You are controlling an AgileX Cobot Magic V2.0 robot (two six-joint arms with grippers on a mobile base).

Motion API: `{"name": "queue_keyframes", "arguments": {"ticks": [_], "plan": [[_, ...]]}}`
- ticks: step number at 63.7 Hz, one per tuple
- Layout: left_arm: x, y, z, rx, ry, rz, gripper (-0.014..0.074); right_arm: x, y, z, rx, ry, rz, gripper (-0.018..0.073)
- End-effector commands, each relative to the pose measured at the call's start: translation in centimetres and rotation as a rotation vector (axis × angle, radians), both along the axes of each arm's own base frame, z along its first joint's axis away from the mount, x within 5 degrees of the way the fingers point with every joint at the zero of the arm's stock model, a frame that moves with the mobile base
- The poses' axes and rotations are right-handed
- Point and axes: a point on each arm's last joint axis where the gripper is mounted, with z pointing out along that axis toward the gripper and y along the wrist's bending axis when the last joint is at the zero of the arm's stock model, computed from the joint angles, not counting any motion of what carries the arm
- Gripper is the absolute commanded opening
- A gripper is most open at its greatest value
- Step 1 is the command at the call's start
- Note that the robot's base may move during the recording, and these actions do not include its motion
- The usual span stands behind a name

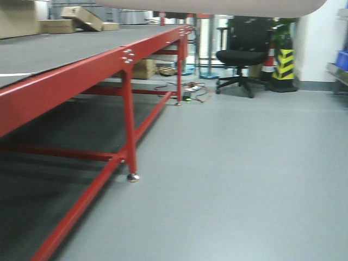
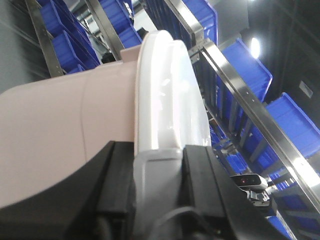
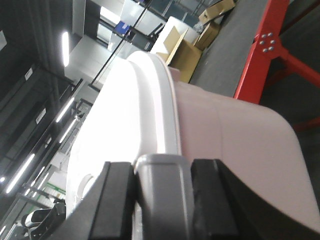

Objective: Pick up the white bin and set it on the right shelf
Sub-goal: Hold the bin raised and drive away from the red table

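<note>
Black fingers (image 2: 117, 180) of the left tool (image 2: 159, 167) fill the bottom of the left wrist view, one on each side of a grey handle (image 2: 157, 185) on the bin (image 2: 60, 140). The tool is clenched on that handle. Beyond it the glossy white lid (image 2: 167, 95) runs away from the camera, with the pinkish tub wall to its left. Behind the bin stands the shelf (image 2: 240, 100), its steel rails crossing the picture at a slant, with blue bins (image 2: 250, 75) on its levels.

The right wrist view shows a like hold. The right tool (image 3: 162, 200) has its fingers (image 3: 117, 200) pressed against both sides of another grey handle (image 3: 162, 180), so it too is grasping the bin. Here the lid lies to the left and the tub wall to the right. Past them are a red leg of the bench (image 3: 260, 55) and cardboard boxes (image 3: 187, 50).

From the front camera only the bin's pale rounded underside shows, along the top edge of the picture, well above the floor (image 1: 244, 179). The bin hangs between the two tools and is not set on the shelf. The bench stands at left, its dark top carrying more boxes at the far end. An office chair (image 1: 242, 54) and a black-and-yellow striped post (image 1: 284, 62) stand near the far wall, and cables (image 1: 193, 92) lie on the floor beside the bench's far leg.
</note>
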Motion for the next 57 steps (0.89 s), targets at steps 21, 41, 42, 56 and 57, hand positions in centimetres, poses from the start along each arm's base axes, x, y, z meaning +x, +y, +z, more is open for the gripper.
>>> {"name": "queue_keyframes", "arguments": {"ticks": [21,41,42,56,57], "plan": [[-5.42,-1.80,4.27,-0.171,-0.154,-0.386,-0.0126,-1.77,1.88,2.84,0.068,-0.137,0.180,0.0067],[-5.42,-1.80,4.27,-0.171,-0.154,-0.386,-0.0126,-1.77,1.88,2.84,0.068,-0.137,0.180,0.0067],[-5.42,-1.80,4.27,-0.171,-0.154,-0.386,-0.0126,-1.77,1.88,2.84,0.068,-0.137,0.180,0.0067],[-5.42,-1.80,4.27,-0.171,-0.154,-0.386,-0.0126,-1.77,1.88,2.84,0.068,-0.137,0.180,0.0067],[-5.42,-1.80,4.27,-0.171,-0.154,-0.386,-0.0126,-1.77,1.88,2.84,0.068,-0.137,0.180,0.0067]]}}
